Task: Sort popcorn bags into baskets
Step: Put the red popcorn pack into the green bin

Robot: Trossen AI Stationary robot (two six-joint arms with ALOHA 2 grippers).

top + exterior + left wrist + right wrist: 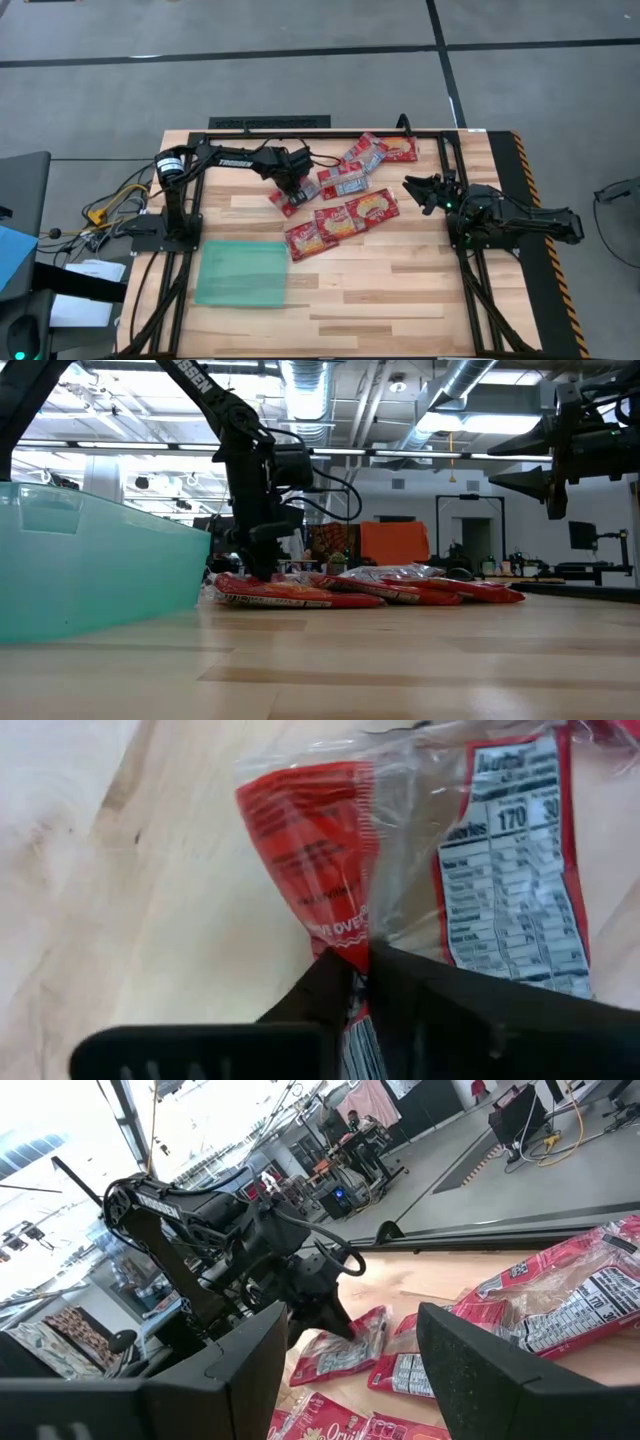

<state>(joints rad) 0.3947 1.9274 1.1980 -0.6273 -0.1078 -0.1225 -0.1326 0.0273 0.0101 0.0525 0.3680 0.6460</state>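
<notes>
Step in hand: picking the first packet out of the pile; nothing visible in the teal basket so far, by the high view.
Left gripper: down at the table on the near-left edge of the pile, fingers clenched on the back of a red popcorn bag.
Bag versus fingers: middle seam of the packet's back pinched between the two dark tips, the rest of the packet lying flat on the wood around them; its nutrition panel just beside, joined by clear film.
Other popcorn bags: bunched at table centre, between the two arms.
Right gripper: raised off to the pile's right, fingers spread, holding nothing.
Next move, likely: lift straight up, check only one packet comes away, carry toward the basket at near left, release over it.
Risk: thin pinch on slippery film, could slip.
</notes>
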